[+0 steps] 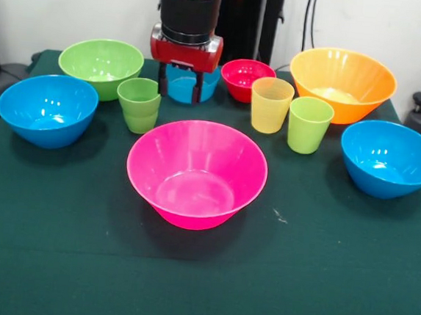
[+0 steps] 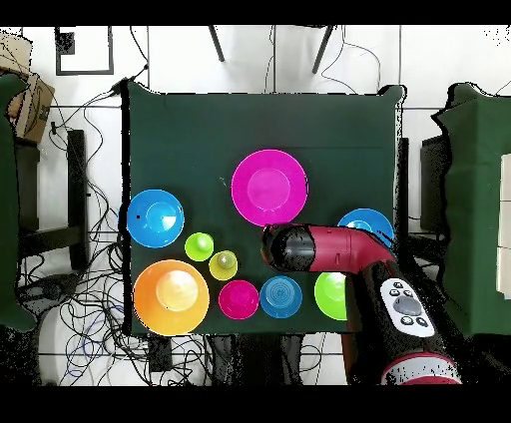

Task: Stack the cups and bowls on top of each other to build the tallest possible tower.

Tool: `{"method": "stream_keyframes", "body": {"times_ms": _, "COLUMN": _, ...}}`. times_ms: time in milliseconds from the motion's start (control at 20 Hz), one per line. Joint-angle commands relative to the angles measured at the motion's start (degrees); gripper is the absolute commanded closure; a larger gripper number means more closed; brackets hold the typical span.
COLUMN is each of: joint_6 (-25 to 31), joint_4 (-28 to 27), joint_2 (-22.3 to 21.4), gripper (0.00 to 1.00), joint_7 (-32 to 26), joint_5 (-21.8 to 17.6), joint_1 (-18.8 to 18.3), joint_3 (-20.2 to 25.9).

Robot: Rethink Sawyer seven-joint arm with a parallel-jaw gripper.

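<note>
Cups and bowls mostly sit apart on the green table [image 1: 54,262]; no tall tower yet. Pink bowl [image 1: 196,172] lies mid-table, open side up, likely kept central as the wide base. Two lime cups [image 1: 139,103] are nested just beside the gripper [image 1: 180,88], whose fingers hang down fully parted in front of the small blue bowl [image 1: 209,85], gripping nothing. Yellow-orange cup [image 1: 271,104] and green cup [image 1: 308,124] stand touching. No readable labels.
</note>
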Motion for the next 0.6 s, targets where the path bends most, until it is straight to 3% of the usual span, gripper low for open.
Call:
{"method": "stream_keyframes", "body": {"times_ms": 50, "joint_6": 4.3, "joint_4": -0.7, "joint_2": 0.8, "gripper": 0.0, "joint_7": -7.8, "joint_5": -4.4, "joint_1": -1.3, "joint_3": 5.1}}
{"method": "stream_keyframes", "body": {"times_ms": 600, "joint_6": 3.8, "joint_4": -1.1, "joint_2": 1.9, "gripper": 0.0, "joint_7": -8.9, "joint_5": -7.4, "joint_1": -3.1, "joint_3": 4.7}}
